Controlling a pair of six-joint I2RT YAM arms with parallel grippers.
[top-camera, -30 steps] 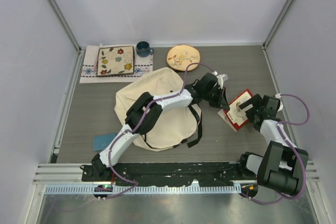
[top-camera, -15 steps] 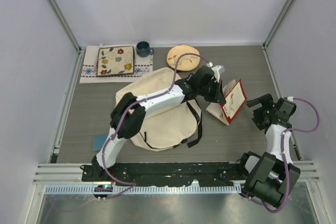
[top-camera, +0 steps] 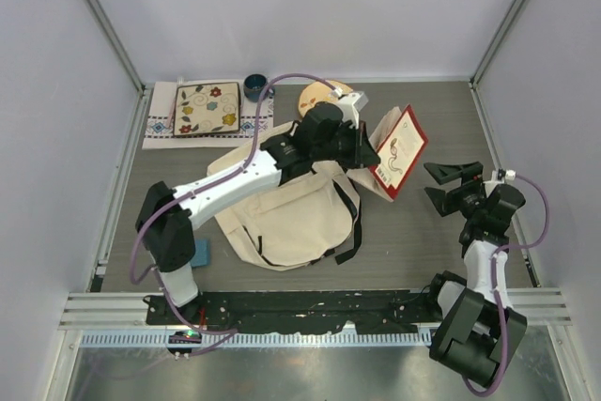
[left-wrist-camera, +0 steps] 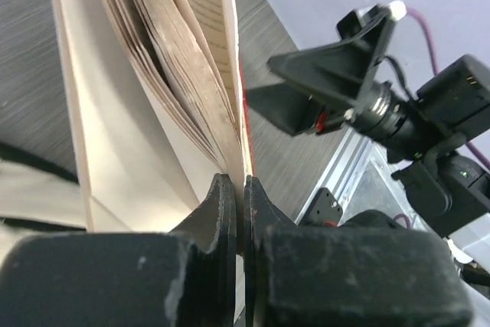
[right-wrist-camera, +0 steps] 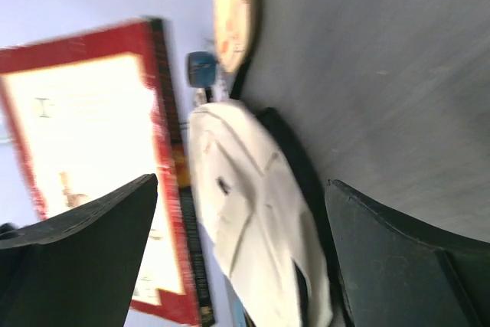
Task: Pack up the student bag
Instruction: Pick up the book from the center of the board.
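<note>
I count one bag, one book, two plates, one mug, one cloth, one small blue piece, and my two claws. My left claw (top-camera: pixel 366 157) is clenched on the edge of a red-bordered book with cream pages (top-camera: pixel 398 149), holding it upright with its pages fanned, right of the frame's centre. My right claw (top-camera: pixel 439 183) is released, its black jaws spread wide, just right of the book and apart from it.

The large cream fabric student bag with black straps (top-camera: pixel 291 218) lies in the middle of the grey table (top-camera: pixel 441 241), below and left of my left claw, with my left arm reaching over it. It is well left of my right claw.

Along the upper edge sit a square floral plate (top-camera: pixel 207 108) on a patterned cloth (top-camera: pixel 158 124), a dark blue mug (top-camera: pixel 254 86), and a round yellowish plate (top-camera: pixel 315 96) partly hidden by my left wrist. The small flat blue piece (top-camera: pixel 200 253) lies at lower left, beside the bag.
</note>
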